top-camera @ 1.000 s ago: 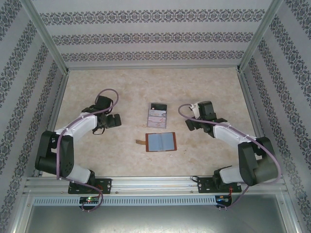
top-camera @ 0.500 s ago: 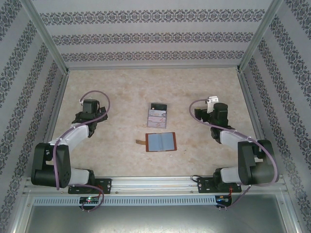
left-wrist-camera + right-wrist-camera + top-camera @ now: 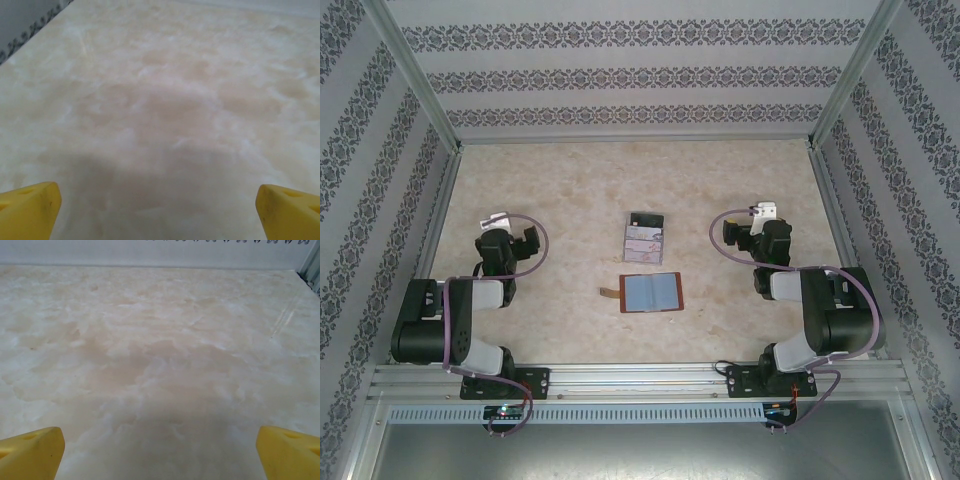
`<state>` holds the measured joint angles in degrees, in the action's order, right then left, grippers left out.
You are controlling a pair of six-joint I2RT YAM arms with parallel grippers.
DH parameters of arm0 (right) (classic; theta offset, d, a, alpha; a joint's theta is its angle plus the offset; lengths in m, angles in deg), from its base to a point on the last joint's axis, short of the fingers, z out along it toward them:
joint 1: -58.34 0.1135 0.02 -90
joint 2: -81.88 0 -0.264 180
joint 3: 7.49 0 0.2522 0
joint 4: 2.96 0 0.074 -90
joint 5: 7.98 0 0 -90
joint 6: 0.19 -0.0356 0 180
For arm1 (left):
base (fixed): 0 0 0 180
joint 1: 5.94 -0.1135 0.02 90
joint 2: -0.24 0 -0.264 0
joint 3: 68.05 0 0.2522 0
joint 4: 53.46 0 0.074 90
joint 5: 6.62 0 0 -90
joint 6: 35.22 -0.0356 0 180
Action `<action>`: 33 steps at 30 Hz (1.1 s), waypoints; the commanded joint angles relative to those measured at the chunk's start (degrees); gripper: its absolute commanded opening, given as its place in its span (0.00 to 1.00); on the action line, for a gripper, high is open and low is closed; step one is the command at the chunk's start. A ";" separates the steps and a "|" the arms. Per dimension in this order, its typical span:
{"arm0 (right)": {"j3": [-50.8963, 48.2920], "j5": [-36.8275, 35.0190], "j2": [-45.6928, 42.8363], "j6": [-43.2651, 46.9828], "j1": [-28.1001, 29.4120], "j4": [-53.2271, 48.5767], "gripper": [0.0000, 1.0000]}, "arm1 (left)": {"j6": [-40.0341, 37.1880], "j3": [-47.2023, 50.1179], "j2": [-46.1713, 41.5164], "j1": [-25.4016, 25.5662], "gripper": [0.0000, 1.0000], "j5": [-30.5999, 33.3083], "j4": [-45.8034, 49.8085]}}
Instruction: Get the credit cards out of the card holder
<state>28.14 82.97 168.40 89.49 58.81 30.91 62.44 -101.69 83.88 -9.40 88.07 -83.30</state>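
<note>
A pale marbled bench [image 3: 570, 180] is enclosed on the left, right and far sides by white walls [image 3: 640, 90] banded with dark floral patterns; aluminium posts [image 3: 415, 75] are set at the far corners.

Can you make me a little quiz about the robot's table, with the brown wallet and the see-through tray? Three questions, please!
1. True or false: the card holder lies folded shut on the table.
2. Where does the clear tray stand? A: on top of the card holder. B: beyond the card holder, farther from the arms' bases. C: between the card holder and the bases.
3. Fill the gap: the left pincer and the right pincer both stand ___ and hold nothing.
Key: 1 false, it lies open. 2 B. 3 open.
</note>
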 commanded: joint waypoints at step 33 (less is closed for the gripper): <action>0.39 -2.20 -0.27 -0.56 0.76 2.72 0.98 | -8.18 -2.95 7.11 2.44 1.00 -9.25 -8.38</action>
<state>28.14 81.39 168.40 89.49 58.96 31.61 55.82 -104.07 90.63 -7.79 78.89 -92.69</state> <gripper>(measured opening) 0.979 0.999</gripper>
